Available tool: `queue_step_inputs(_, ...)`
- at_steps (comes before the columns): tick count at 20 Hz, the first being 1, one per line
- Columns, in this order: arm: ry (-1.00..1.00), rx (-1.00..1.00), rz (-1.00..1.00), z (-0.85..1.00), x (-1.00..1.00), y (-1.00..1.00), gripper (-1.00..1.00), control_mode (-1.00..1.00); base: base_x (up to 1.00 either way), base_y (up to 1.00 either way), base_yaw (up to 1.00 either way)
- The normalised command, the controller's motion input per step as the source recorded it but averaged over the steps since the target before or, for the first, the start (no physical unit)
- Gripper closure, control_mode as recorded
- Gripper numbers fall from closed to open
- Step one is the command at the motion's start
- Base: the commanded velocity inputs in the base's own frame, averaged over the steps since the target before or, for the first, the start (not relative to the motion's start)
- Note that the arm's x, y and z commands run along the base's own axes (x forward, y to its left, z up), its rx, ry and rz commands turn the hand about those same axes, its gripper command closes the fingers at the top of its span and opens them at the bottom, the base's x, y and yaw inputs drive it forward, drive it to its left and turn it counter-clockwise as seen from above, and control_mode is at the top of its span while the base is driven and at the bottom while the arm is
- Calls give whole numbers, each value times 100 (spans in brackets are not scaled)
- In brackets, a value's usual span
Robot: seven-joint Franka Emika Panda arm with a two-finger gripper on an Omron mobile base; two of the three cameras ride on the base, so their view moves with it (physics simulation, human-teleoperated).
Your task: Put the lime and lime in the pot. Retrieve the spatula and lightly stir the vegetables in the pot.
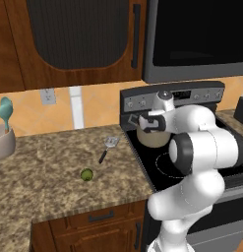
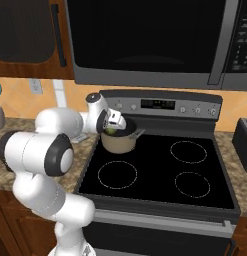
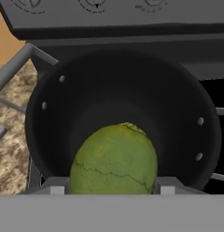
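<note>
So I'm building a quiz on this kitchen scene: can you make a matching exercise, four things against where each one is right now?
Things:
1. lime in the tool
2. second lime
3. spatula
4. pot

Places:
A. on the stove's rear left burner
B. lying on the counter, head toward the wall
C. held above the pot's opening
D. alone on the counter, near the front edge

Pairs: 1-C, 2-D, 3-B, 4-A
</note>
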Motion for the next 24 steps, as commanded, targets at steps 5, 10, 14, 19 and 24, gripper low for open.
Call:
queue_step_inputs(5, 6, 1, 0, -1, 6, -2, -100, -100, 0, 0, 0)
queue_step_inputs(10, 0, 7, 0, 0, 0, -10, -100, -100, 0, 0, 0)
queue_step_inputs(14, -2, 6, 0, 0, -3, 0, -100, -100, 0, 0, 0)
queue_step_inputs(19, -19, 5, 0, 24, -44, 0, -100, -100, 0, 0, 0)
queue_step_inputs(24, -18, 1, 0, 33, -58, 0, -100, -100, 0, 0, 0)
